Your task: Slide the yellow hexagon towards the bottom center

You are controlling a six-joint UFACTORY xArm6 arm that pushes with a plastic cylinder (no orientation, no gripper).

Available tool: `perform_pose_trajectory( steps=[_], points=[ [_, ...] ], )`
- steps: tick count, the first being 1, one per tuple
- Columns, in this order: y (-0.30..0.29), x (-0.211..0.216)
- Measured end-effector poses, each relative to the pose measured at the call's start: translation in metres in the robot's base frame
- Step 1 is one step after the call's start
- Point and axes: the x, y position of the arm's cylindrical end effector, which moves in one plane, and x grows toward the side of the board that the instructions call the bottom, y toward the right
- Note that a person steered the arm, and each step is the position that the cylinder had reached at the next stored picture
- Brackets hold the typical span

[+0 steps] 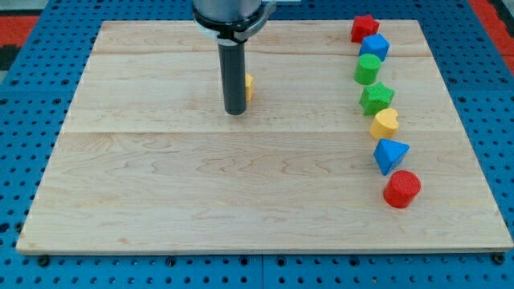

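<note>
The yellow hexagon [249,87] lies on the wooden board [161,185] near the view's top centre. The dark rod hides most of it, so only its right edge shows. My tip [235,111] is moving across the board just to the left of and slightly below the hexagon, touching or almost touching it.
A line of blocks runs down the view's right side: a red star [364,28], a blue block [374,46], a green cylinder [368,69], a green star [377,99], a yellow heart [385,122], a blue triangle [390,154] and a red cylinder [401,189].
</note>
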Motion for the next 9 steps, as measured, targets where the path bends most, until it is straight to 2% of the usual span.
perform_pose_trajectory(
  steps=[1, 2, 3, 4, 5, 6, 7, 8, 9],
  points=[
    [-0.046, -0.018],
    [-0.017, -0.070],
    [0.060, -0.029],
    [0.112, 0.048],
    [0.118, 0.056],
    [0.099, 0.027],
    [0.088, 0.078],
    [0.128, 0.131],
    [0.113, 0.109]
  ],
)
